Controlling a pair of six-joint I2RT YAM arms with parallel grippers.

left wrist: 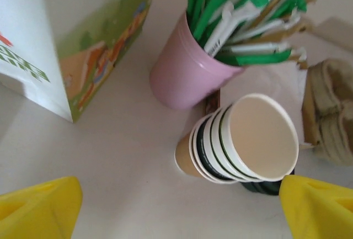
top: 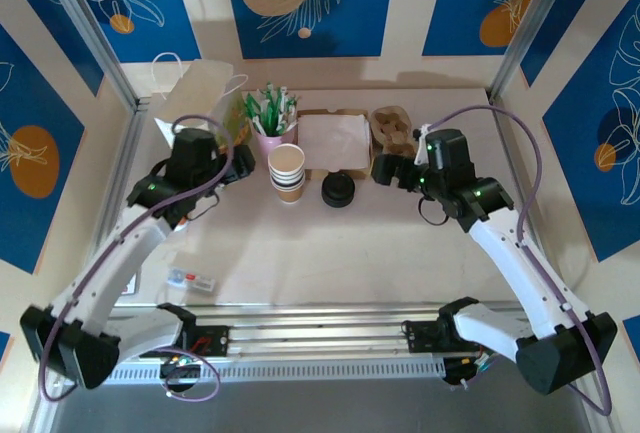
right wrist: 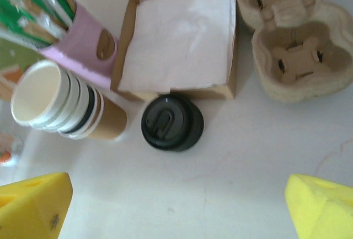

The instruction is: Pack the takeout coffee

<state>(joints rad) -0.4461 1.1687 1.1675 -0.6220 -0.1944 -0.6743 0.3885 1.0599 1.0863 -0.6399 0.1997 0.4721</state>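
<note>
The right fingers (right wrist: 34,207) stand spread wide, their two yellow tips at the lower corners of the right wrist view, with nothing between them but bare bench (right wrist: 220,184). A short stack of black lids sits ahead of that gap, about midway between the two tips and well clear of both. It is only lids, with no cup below it. Just past it, touching or nearly so, lies a flat cardboard box (right wrist: 233,57) holding white paper. Beside the black lids, ahead of the tip at that view's left, is a stack of paper cups (right wrist: 71,109), and beyond that a pink cup (right wrist: 83,51) of green-wrapped sticks. Ahead of the other tip sits a pulp cup carrier (right wrist: 292,46). The left fingers (left wrist: 38,208) are likewise wide apart and hold nothing. From them, the stack of paper cups lies just ahead of the tip at the left wrist view's right. The black lids are behind the stack, a dark edge of them peeking out beside that tip. A paper bag (left wrist: 83,29) stands ahead of the opposite tip, apart from it.
</note>
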